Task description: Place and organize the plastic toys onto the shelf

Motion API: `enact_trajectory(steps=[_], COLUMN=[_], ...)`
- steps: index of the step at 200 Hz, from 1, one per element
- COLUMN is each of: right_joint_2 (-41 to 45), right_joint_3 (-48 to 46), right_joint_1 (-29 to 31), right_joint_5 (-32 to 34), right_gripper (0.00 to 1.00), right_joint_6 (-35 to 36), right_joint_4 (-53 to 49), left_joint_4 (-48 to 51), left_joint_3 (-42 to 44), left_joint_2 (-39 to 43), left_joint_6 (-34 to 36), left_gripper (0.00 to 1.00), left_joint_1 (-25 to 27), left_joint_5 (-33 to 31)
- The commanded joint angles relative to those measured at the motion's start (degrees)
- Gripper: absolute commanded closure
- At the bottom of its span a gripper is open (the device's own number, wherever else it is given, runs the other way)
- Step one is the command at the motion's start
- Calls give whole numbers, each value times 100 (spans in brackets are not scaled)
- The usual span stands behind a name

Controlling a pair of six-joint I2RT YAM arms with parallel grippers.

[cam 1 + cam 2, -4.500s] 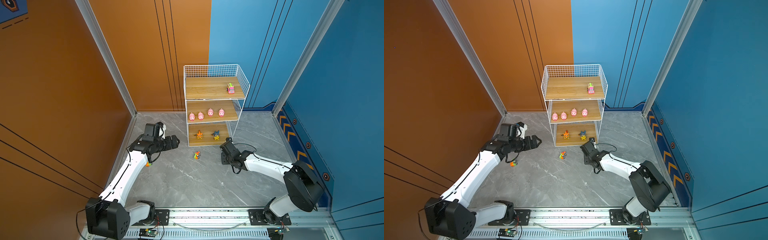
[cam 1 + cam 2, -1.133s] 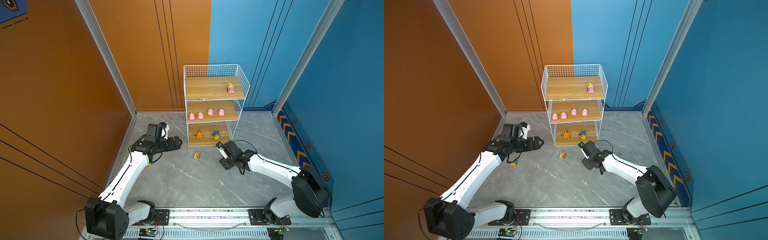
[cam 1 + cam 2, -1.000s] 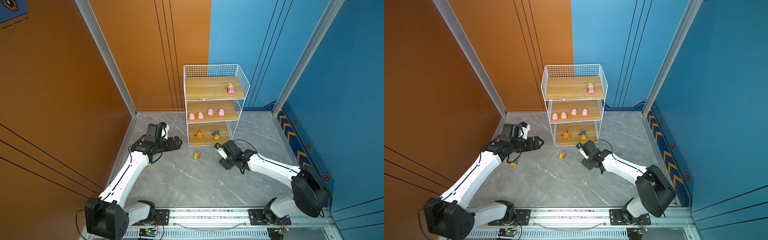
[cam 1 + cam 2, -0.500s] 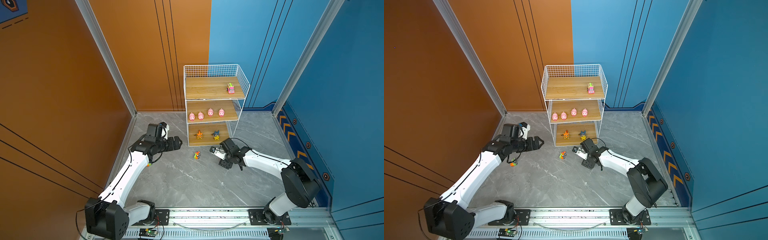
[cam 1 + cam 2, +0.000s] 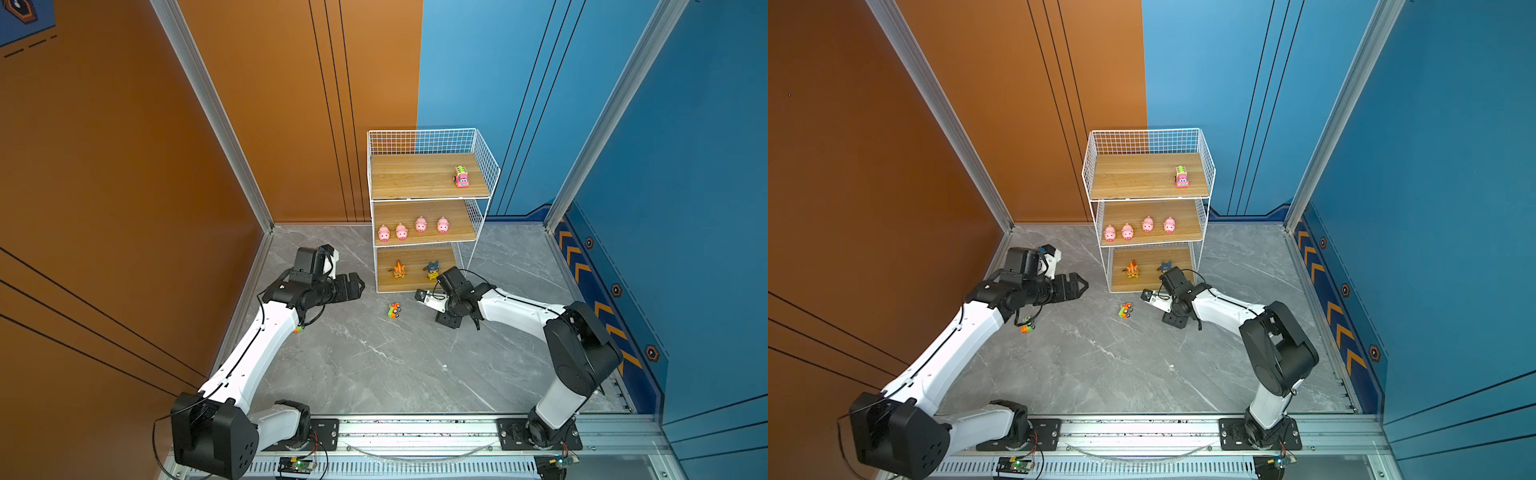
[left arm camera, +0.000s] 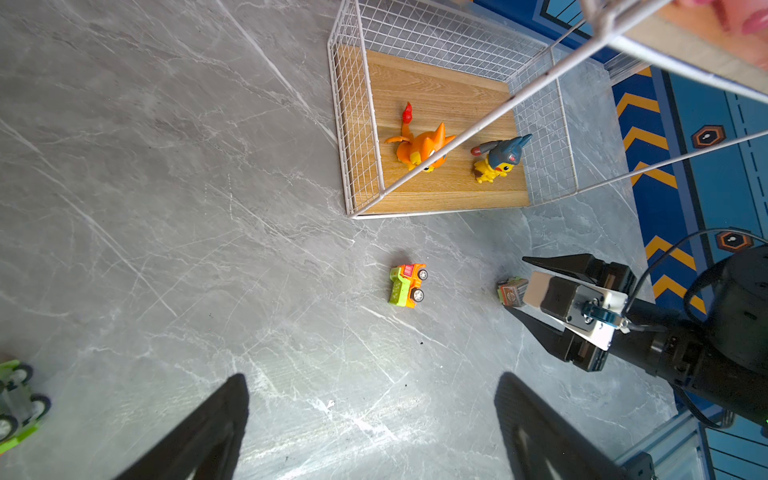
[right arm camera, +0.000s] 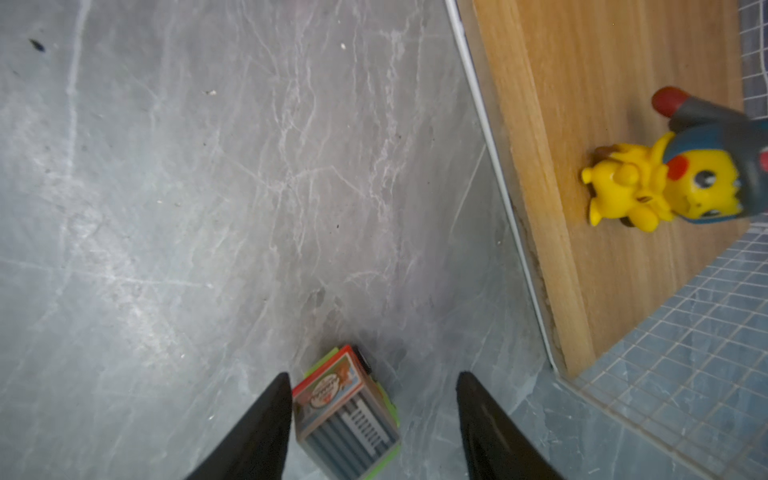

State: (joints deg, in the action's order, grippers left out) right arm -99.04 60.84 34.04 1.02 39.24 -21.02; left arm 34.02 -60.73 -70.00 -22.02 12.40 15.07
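right pincer (image 7: 372,375) now straddles toy car (image 7: 345,415), jaws narrowing, not pinching yet, shelf (image 5: 415,178) pickup imminent; left pincer (image 6: 372,376) spread

The floor (image 5: 374,365) bore the shelf (image 5: 407,178) and three loose cars (image 5: 395,309); the shelf held a pink car (image 5: 461,178), four pigs (image 5: 420,224), two figures (image 5: 399,269).

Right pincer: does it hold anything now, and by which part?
Nothing is held yet. The right pincer is open around a small toy car on the floor; one finger is against its side, the other stands clear.
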Motion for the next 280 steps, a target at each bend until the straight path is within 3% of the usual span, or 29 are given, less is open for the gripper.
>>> enact_trajectory(steps=[1,32,89,125,231,280], right_joint_2=[-103,-132,70,33,-27,-9], right_joint_3=[148,165,203,227,306,377], right_joint_1=[-22,-55,-180,-196,-187,-139], right_joint_5=[-225,-229,-307,-258,-167,-243], right_gripper=[43,47,35,35,64,70], right_joint_6=[110,129,250,303,317,0], right_joint_4=[-242,-324,-698,-781,-826,-845], left_joint_4=[-23,-26,-27,-27,-27,-31], left_joint_3=[61,52,35,35,35,35], left_joint_2=[-62,-100,-164,-179,-163,-149], left_joint_6=[94,86,66,58,58,58], left_gripper=[6,6,6,6,7,7], left_joint_1=[-45,-75,-92,-99,-105,-105], left_joint_5=[103,134,178,198,201,203])
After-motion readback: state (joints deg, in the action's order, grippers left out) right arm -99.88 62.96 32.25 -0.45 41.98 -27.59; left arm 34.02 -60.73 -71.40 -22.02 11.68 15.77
